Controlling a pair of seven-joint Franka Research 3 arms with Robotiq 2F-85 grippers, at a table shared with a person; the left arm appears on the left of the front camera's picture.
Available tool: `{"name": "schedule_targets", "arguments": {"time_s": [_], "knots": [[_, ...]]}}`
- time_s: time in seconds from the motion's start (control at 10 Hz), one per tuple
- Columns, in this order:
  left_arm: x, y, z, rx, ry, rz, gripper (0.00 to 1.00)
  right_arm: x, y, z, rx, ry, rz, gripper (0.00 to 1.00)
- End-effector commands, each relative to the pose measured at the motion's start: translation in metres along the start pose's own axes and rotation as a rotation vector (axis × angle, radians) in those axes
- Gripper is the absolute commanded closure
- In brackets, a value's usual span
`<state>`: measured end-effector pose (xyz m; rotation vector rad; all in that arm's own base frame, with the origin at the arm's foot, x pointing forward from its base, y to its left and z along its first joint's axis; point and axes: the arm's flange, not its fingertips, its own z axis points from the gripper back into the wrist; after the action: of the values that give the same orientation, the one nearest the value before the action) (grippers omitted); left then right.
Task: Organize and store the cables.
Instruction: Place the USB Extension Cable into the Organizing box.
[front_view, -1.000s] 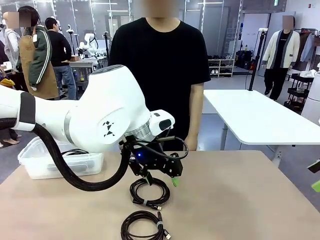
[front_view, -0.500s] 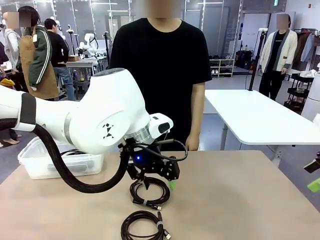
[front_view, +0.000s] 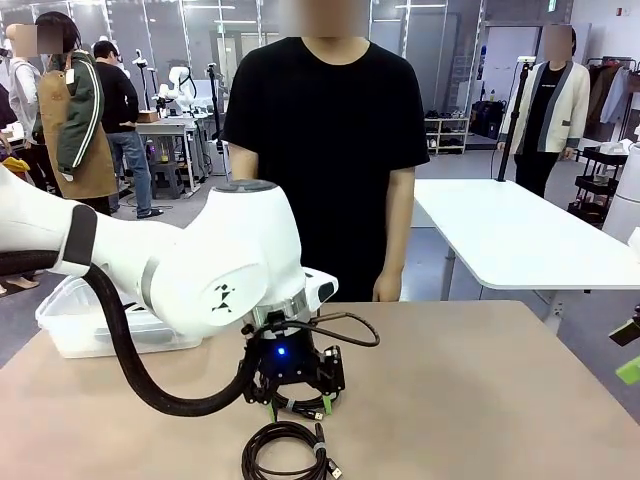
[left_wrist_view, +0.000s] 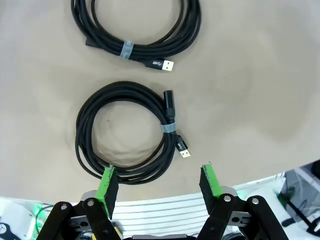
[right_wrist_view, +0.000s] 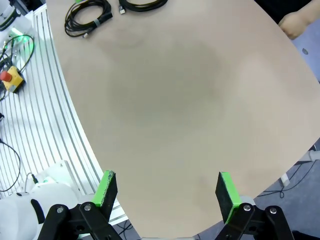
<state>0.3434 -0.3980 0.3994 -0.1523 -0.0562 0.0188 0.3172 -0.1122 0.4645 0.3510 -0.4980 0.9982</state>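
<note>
Since a second ago the white left arm has swung down and slightly leftward. It has carried the black, green-padded left gripper (front_view: 298, 406) from higher up at the far side of the cables to low over them, with its fingers now pointing down at the tan tabletop (front_view: 480, 400).

At the far left of the table, behind that arm, sits a translucent white plastic bin (front_view: 65, 322).

Right of it, near the robot's edge, lie two thin black cords. Each is wound into a round coil and bound with a pale tie.

The left gripper's jaws stand wide apart and grip nothing. In the left wrist view the near coil (left_wrist_view: 168, 125) lies flat just beyond the green pads (left_wrist_view: 107, 182). Its nearest arc runs across the gap between them, its metal plug points toward the right-hand pad, and the cord looks clear of both pads.

The far coil (left_wrist_view: 127, 48) lies flat just beyond the near one, apart from it, with its plug also toward the right. In the front view the gripper body covers most of the far coil.

A person in a black shirt stands at the far edge of the table, one hand (front_view: 387, 288) hanging beside it.

Farther right, the right gripper (right_wrist_view: 167, 182) hangs over bare tabletop well away from the coils. Its jaws are fully spread and hold nothing.
</note>
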Motion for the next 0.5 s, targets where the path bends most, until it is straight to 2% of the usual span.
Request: {"name": "schedule_targets", "arguments": {"time_s": [0.0,0.1,0.4], "knots": [[0.001,-0.009,-0.013,-0.002,0.016,0.062,0.16,0.003,0.000,0.000,-0.003,-0.002,-0.021,0.00],[0.002,-0.009,-0.027,-0.014,0.022,0.098,0.16,0.003,0.000,0.000,-0.003,-0.002,-0.021,0.00],[0.007,-0.017,-0.054,0.041,0.038,0.099,0.16,0.003,0.000,0.000,-0.003,-0.002,-0.021,0.00]]}}
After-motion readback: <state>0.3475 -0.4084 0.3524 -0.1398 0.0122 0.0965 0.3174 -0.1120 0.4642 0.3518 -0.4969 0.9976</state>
